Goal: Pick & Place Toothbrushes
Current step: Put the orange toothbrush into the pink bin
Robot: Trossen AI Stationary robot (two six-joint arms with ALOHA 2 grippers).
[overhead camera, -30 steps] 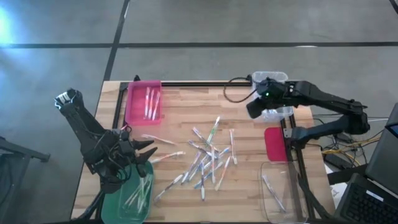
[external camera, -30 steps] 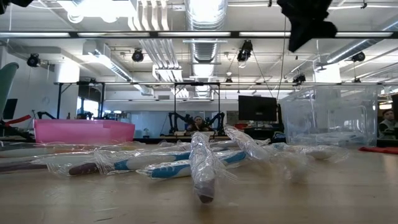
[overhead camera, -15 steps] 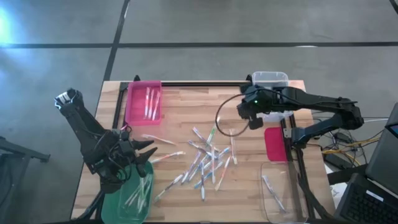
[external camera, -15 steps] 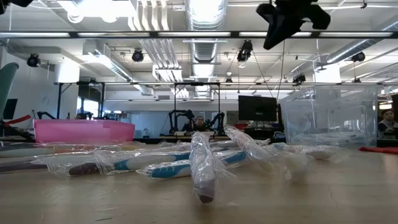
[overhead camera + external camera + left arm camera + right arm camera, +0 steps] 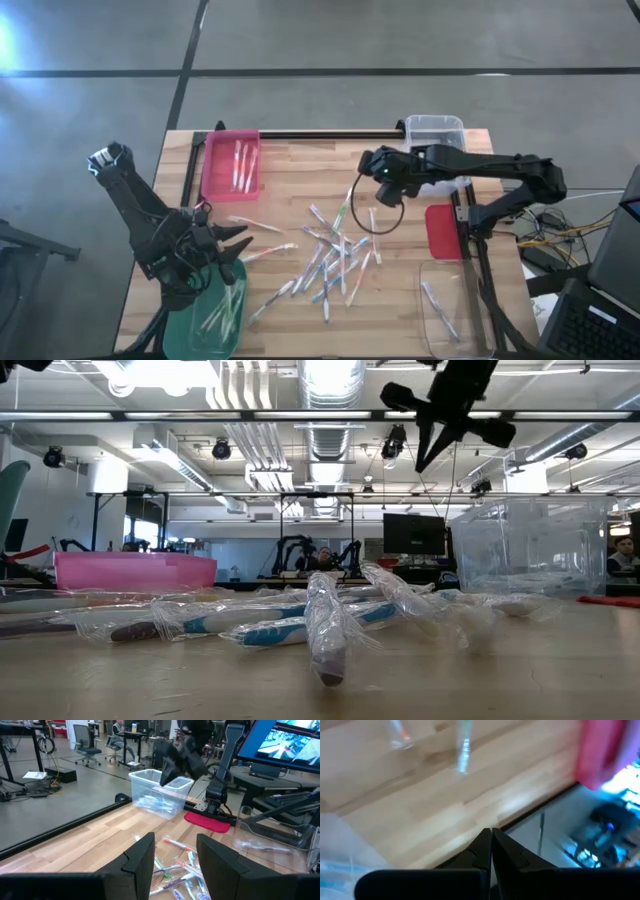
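Several toothbrushes (image 5: 335,255) in clear wrappers lie flat in a loose pile on the middle of the wooden table, also seen in the low view (image 5: 325,625) and the left wrist view (image 5: 175,870). My right gripper (image 5: 372,172) hangs shut and empty above the table, just beyond the pile's far right end, pointing steeply down; its tips (image 5: 491,837) meet over bare wood. My left gripper (image 5: 228,245) waits open at the table's near left, above the green bin, with nothing between its fingers (image 5: 142,857).
A pink bin (image 5: 232,165) at the far left holds a few toothbrushes. A green bin (image 5: 215,312) at the near left holds several. A clear bin (image 5: 436,128) stands at the far right, another (image 5: 455,310) at the near right, with a red lid (image 5: 441,232) between them.
My right gripper has left the far-right clear bin and gone toward the table's left and middle, sinking a little and rolling about its own line. It now hangs by the pile's far end. The toothbrushes have not moved.
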